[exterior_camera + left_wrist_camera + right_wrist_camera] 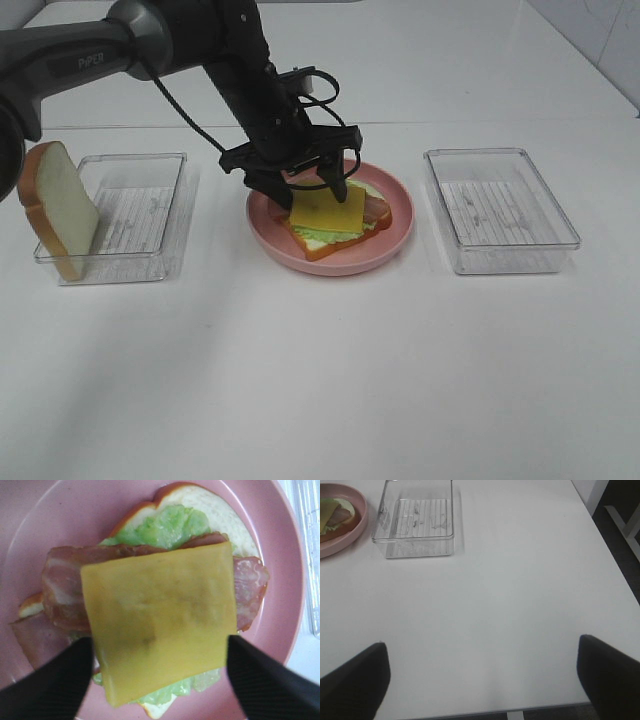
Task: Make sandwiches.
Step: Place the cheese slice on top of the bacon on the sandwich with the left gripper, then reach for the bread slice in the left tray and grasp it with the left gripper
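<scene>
The sandwich (330, 215) lies on a pink plate (390, 240). It is one toast slice with lettuce, bacon and a yellow cheese slice (160, 625) on top, uncovered. My left gripper (310, 195) is open and empty, just above the cheese with a finger on either side; the left wrist view (160, 680) shows the same. A second toast slice (58, 205) stands tilted against the left end of the left clear container (140, 215). My right gripper (480, 680) is open and empty over bare table. It does not show in the high view.
A second clear container (500, 210), empty, stands right of the plate and also shows in the right wrist view (415, 525). The table edge (520, 711) runs close to the right gripper, and the plate rim (340, 542) shows far off.
</scene>
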`<state>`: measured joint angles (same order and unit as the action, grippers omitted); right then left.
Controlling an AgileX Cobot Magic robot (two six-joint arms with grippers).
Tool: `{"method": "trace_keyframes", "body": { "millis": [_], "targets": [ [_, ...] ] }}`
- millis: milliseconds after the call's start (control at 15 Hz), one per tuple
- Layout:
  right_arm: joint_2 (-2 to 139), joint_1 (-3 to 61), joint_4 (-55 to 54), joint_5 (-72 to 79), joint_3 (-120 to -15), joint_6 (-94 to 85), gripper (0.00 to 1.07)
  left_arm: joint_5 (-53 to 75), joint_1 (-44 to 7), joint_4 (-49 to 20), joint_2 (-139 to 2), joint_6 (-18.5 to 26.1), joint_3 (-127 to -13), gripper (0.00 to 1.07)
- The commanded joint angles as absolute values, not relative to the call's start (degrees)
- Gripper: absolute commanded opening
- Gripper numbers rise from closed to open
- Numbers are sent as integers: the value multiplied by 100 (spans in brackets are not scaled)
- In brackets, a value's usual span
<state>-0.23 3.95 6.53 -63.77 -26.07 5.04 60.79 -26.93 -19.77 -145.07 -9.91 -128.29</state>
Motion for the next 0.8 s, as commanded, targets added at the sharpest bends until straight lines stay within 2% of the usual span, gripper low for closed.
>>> {"method": "trace_keyframes", "body": {
  "millis": [67,400,600,667,800],
  "targets": [
    [-195,367,676,-6314,-2595,430,98,6131,-2704,-1965,-14249,-1066,-12886,102],
    [-195,367,676,-6314,-2595,430,98,6429,-2704,-1644,-13860,-1054,-13126,102],
    [-195,367,676,-6314,-2595,430,98,7437,-2699,-590,-13533,-1054,-13573,102],
    [-195,367,676,-6314,-2595,430,98,7546,-2659,-384,-13436,-1066,-13642,102],
    [-195,367,676,-6314,-2595,430,98,7546,-2538,-395,-13063,-1077,-13625,102]
  ]
}}
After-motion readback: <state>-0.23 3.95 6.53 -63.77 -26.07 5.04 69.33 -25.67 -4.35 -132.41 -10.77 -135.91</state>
